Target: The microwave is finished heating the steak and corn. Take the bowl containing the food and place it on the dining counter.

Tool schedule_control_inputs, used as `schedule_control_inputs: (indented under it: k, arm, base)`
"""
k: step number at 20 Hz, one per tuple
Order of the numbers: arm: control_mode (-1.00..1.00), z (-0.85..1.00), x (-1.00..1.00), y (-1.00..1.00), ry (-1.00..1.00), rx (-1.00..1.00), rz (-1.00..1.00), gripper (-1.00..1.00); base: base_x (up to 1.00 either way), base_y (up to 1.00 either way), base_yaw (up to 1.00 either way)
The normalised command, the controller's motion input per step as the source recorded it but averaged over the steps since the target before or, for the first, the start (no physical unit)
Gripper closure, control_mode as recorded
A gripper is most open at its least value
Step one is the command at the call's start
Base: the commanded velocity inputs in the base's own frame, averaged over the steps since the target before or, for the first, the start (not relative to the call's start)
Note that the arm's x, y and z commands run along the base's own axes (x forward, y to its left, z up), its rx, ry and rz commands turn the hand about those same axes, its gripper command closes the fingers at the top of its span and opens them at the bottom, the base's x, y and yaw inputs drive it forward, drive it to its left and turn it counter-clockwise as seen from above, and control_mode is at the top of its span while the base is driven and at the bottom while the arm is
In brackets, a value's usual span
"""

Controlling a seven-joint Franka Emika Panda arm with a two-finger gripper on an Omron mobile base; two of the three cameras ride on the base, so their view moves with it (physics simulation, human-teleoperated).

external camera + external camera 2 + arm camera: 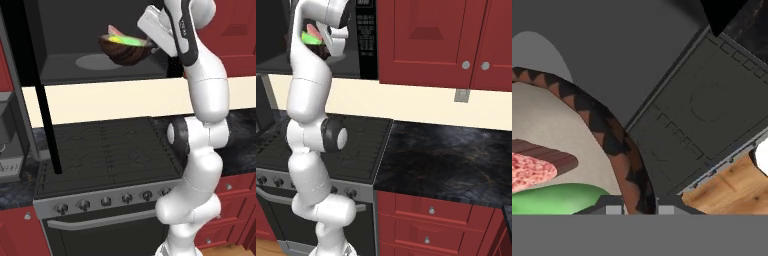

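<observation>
Gripper clamps the rim of the one bowl, held tilted above the turntable inside the open microwave; lifting-out looks under way; next, withdraw level over the stove; right base view: one corn; hand view: one steak, fingers astride the rim

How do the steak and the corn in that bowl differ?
The steak is mottled pinkish-red with a brown edge; the corn is bright green and yellow. The steak looks like a flat slab, the corn rounded. In the hand view the steak sits above the corn. Both lie together inside the bowl, whose rim is pinched by the shut tool, and the bowl is lifted above the grey turntable in the microwave.
</observation>
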Motion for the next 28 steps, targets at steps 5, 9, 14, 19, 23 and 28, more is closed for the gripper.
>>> schedule_control_inputs:
  k: [5, 9, 14, 19, 23, 28]
  arm:
    - [-1.0, -0.75, -1.0, -0.76, -0.34, 0.16, 0.0, 1.0]
    - [-1.0, -0.97, -1.0, -0.6, -0.32, 0.09, 0.0, 1.0]
    - [-1.0, -0.77, -1.0, -0.17, -0.15, 0.01, 0.0, 1.0]
    - [-1.0, -0.39, -0.39, 0.15, 0.0, -0.1, 0.0, 1.0]
    - [-1.0, 0.0, 0.0, 0.0, 0.0, 0.0, 0.0, 1.0]
    - [-1.0, 0.0, 0.0, 0.0, 0.0, 0.0, 0.0, 1.0]
  base:
    - [0.0, 0.0, 0.0]
    - [0.0, 0.0, 0.0]
    - [0.0, 0.0, 0.0]
    - [0.0, 0.0, 0.0]
    - [0.0, 0.0, 0.0]
    - [0.0, 0.0, 0.0]
